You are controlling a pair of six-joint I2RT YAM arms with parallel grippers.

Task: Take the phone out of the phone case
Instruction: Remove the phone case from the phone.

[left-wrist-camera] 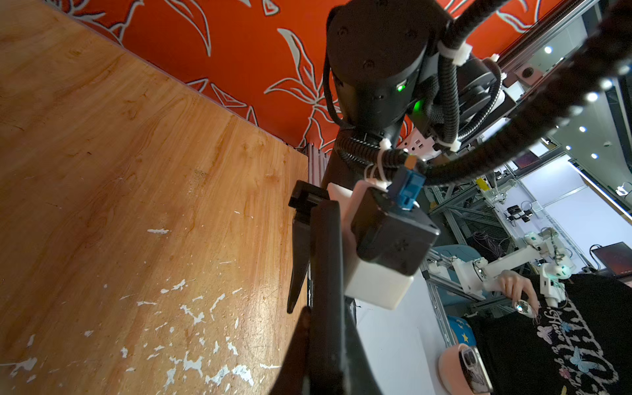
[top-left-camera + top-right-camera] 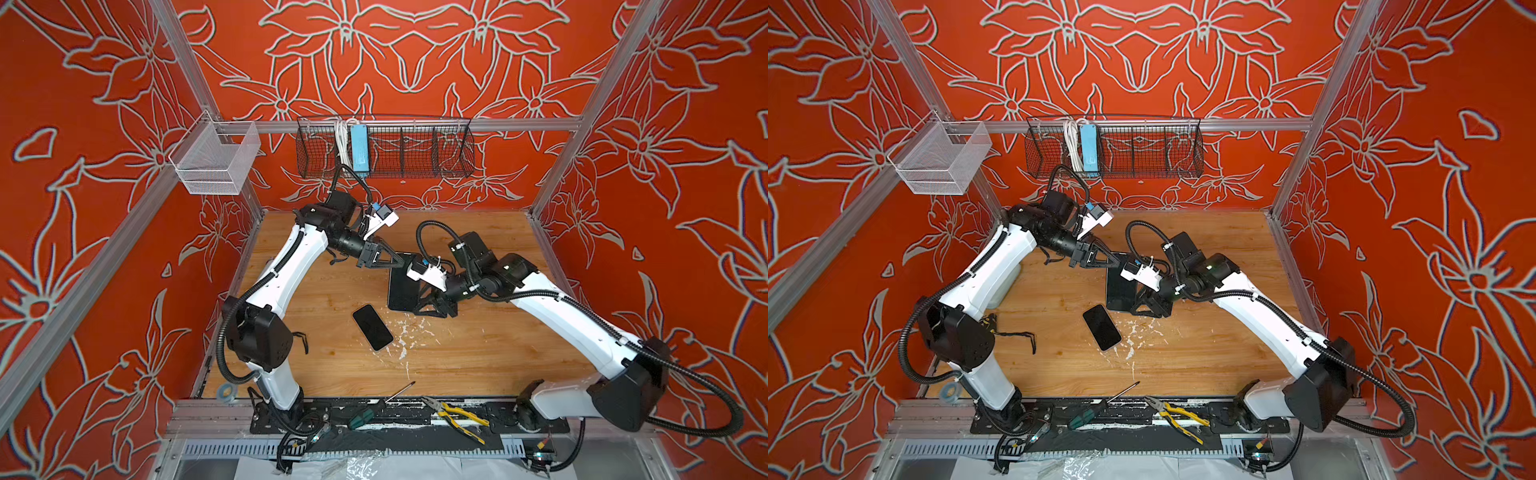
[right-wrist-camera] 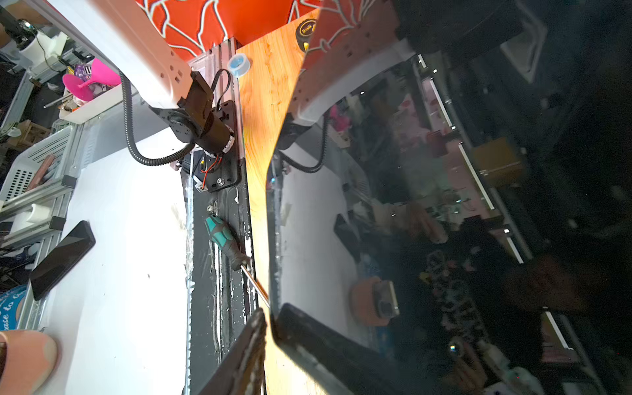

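lying screen up near the middle of the table (image 2: 316, 291) was another phone, apart from the phone in the phone case (image 2: 400, 286), which was held just behind it, toward the far edge. by the look of it the phone was still in its case. the left gripper (image 2: 400, 262) was clenched on the case's far corner, and the left wrist view showed the shell edge-on between its jaws. the right gripper (image 2: 419, 300) straddled the case's near right corner. in the right wrist view one finger (image 3: 251, 345) sat just beside the glossy face with a sliver of wood between, so i could not tell whether it gripped. the case looked light, thin and bendy, and best pinched at the rim or a corner. the phone would likely be stiff, heavier, glass-faced and slippery, so it should be held by the long edges, never the screen.
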